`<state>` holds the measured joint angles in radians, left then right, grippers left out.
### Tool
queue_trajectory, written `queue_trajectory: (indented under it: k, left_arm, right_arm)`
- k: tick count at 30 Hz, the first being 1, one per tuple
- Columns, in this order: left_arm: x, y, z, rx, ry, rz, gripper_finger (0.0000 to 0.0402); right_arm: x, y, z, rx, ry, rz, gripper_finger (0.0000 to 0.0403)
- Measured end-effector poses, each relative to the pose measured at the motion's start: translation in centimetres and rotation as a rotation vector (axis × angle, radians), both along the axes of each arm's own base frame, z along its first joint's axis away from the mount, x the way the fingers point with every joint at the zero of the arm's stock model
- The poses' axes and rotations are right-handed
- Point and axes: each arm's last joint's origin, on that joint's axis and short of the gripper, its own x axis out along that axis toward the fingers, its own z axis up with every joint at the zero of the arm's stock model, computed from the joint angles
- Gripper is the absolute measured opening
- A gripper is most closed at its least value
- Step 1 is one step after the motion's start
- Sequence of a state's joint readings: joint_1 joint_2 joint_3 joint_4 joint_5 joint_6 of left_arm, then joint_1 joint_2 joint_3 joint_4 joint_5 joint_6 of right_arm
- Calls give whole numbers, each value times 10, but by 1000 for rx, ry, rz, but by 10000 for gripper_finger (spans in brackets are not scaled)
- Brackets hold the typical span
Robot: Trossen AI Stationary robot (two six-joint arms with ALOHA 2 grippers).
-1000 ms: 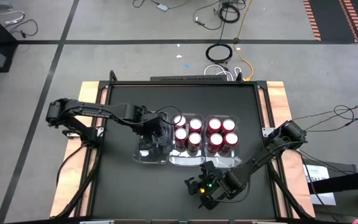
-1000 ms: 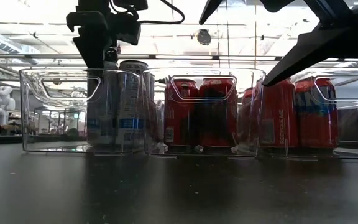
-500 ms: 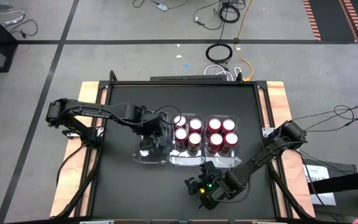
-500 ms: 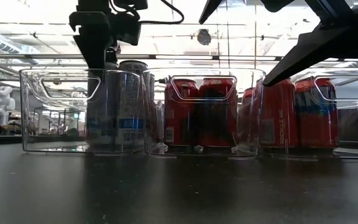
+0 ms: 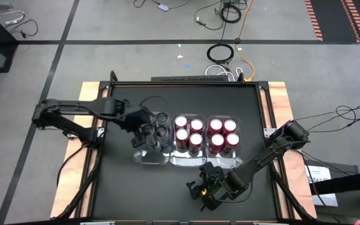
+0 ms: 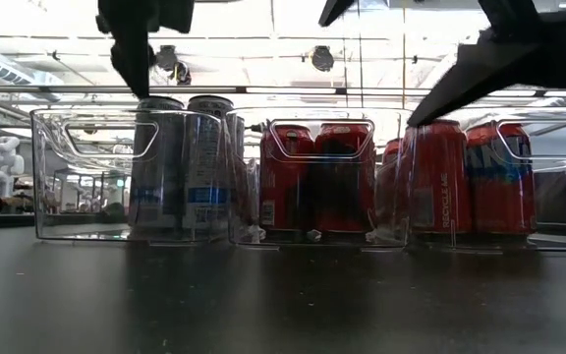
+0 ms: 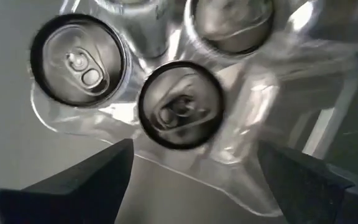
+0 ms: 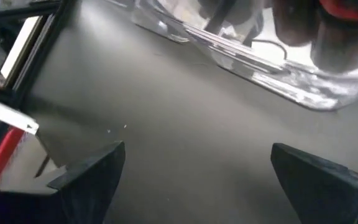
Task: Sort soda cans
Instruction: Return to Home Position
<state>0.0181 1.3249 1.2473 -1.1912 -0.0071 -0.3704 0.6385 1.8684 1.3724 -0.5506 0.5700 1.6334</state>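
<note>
Your left gripper (image 7: 194, 148) is lifting back off the left bin (image 5: 150, 157), fingers spread wide and carrying nothing; a moment ago it was sitting low over the grey soda cans (image 5: 161, 117). Every can is standing binned, so sorting looks done. Your right gripper (image 8: 197, 149) is idling in front, equally spread and empty.

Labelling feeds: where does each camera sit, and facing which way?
High: above the table, straight down; left arm and right arm show.
Low: table height, level across at the bins; arms enter from above.
Left wrist: on the left arm, down onto grey cans; open left gripper shows.
Right wrist: on the right arm, across the table toward a bin; open right gripper shows.
Shared: high and left wrist both see grey cans.
</note>
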Motion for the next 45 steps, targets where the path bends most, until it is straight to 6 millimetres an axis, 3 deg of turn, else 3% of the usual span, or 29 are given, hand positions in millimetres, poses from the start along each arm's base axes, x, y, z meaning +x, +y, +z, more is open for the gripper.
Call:
queue_trajectory:
  k: [8,16,21,25,29,35,41,45]
  left_arm:
    - [-27,-4,35,-96,-162,55,352]
    - [-44,-4,46,-57,-223,-39,352]
    - [-50,-4,47,-37,-207,-65,352]
    - [-48,-9,43,-60,-214,-118,352]
    - [-39,-25,34,-65,-297,-284,352]
    - [-34,-50,10,-43,-502,-415,352]
    - [-59,-54,-19,28,-555,-357,352]
    - [-81,-45,-24,121,-720,-359,352]
  right_arm:
    - [-15,-10,46,-87,-18,271,396]
    - [-57,-37,99,-509,71,896,396]
    - [-80,-53,114,-602,139,995,396]
    - [-94,-65,115,-581,249,953,396]
    - [-107,-76,100,-602,313,863,396]
    - [-128,-84,71,-510,84,858,396]
    - [-158,-107,55,-447,-124,808,396]
    - [-178,-123,57,-426,-194,779,396]
